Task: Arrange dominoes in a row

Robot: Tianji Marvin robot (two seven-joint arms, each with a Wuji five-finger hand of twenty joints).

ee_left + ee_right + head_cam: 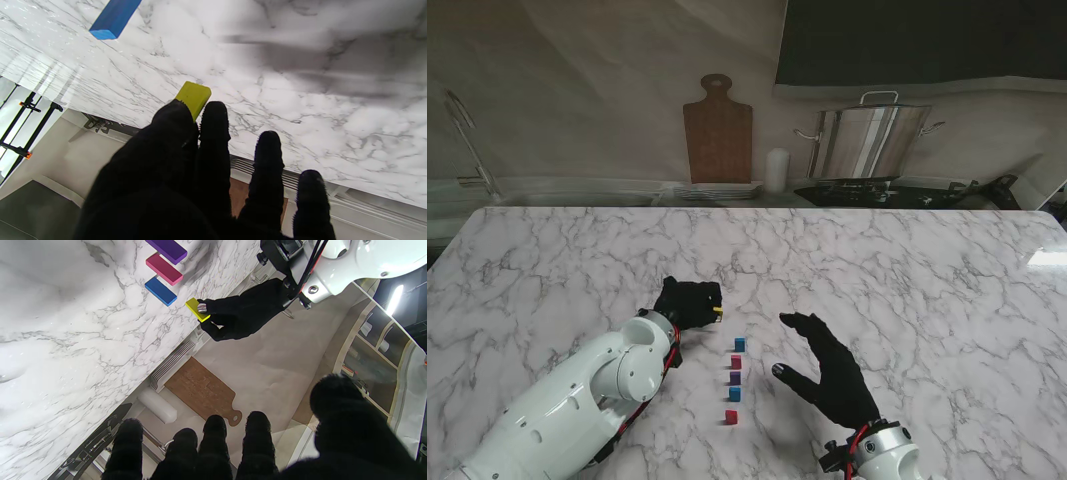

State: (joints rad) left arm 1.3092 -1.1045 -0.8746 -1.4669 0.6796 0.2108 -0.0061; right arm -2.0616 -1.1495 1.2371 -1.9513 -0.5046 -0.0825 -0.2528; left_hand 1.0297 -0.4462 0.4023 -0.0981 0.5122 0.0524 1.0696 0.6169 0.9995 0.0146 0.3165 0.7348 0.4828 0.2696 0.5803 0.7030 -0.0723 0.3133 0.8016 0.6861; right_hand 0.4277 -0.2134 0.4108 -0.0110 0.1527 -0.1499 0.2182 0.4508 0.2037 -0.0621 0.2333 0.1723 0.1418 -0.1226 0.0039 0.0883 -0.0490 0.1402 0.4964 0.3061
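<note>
Marble table (907,270) (kitchen backdrop); left robot hand (689,303) clamped on yellow domino (718,311); right robot hand (827,372) spread, unladen.

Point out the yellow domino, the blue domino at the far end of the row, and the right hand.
yellow domino (193,96): left wrist view, on its exposed end past the fingertips.
blue domino (739,344): stand view, on its top face.
right hand (835,375): stand view, on the back of the glove.
</note>
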